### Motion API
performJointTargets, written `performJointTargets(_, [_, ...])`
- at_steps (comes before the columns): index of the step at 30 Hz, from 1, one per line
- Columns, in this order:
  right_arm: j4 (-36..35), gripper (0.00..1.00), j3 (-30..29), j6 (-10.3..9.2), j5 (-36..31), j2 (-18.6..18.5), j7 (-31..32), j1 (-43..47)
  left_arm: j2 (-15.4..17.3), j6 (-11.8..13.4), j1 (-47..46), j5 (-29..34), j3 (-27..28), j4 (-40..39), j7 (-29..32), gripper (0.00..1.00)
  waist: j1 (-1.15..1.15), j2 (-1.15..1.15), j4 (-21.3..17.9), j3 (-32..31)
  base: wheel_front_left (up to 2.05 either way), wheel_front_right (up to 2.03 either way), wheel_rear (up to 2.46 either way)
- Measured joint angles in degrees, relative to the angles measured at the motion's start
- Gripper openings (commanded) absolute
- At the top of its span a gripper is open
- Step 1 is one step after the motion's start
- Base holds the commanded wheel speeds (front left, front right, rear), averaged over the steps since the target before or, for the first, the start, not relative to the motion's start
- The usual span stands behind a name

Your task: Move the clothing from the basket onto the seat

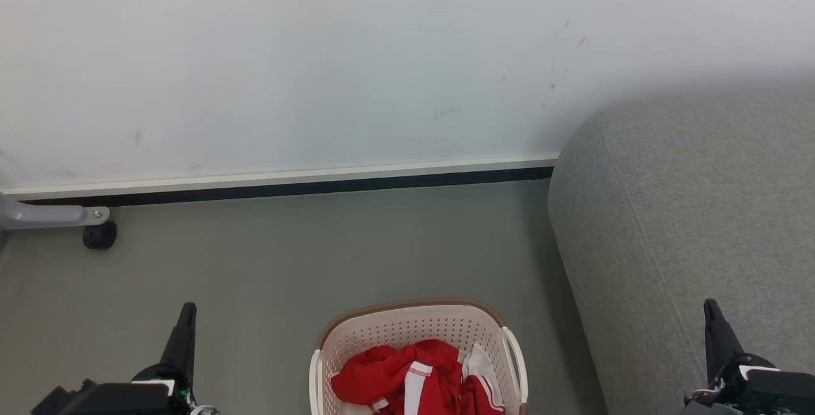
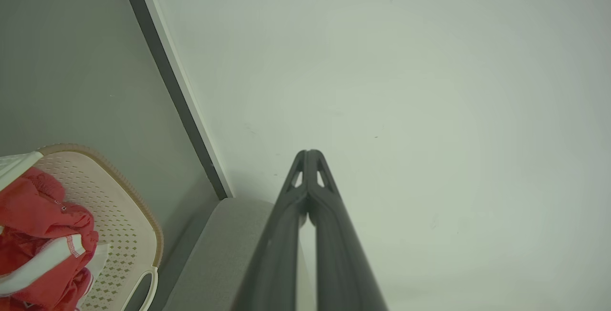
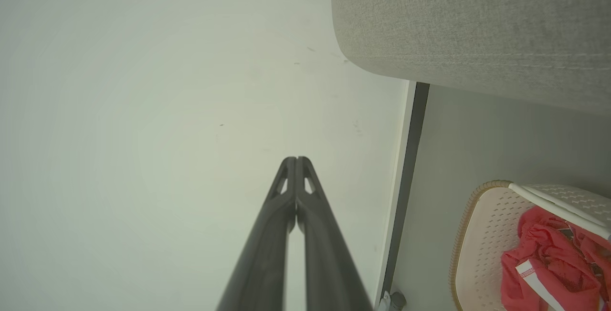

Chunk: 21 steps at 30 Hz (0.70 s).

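Red clothing (image 1: 407, 380) with white stripes lies bunched in the cream perforated basket (image 1: 407, 326) on the floor at the bottom centre of the head view; no number shows. The grey seat (image 1: 687, 237) rises at the right, close beside the basket. My left gripper (image 1: 186, 313) points up at the lower left, well left of the basket, fingertips together and empty. My right gripper (image 1: 712, 310) stands at the lower right in front of the seat, also shut. The left wrist view shows the clothing (image 2: 38, 234), basket (image 2: 119, 206) and shut gripper (image 2: 309, 154); the right wrist view shows the clothing (image 3: 549, 258), basket (image 3: 482, 234), seat (image 3: 477, 20) and gripper (image 3: 296, 160).
A pale wall (image 1: 318, 52) with a white and black skirting (image 1: 286, 182) closes the far side. A grey furniture leg on a black castor (image 1: 100, 235) stands at the far left. Grey-green floor (image 1: 286, 256) lies open between the wall and the basket.
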Motion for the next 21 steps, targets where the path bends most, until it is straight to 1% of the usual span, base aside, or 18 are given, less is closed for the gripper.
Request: performJointTargets(21, [0.00,0.00,0.01,0.00,0.04,0.00,0.00,0.00,0.00,0.00,0.00,0.01,0.00,0.00,0.01,0.00,0.00,0.00,0.00,0.00,0.00,0.00,0.00])
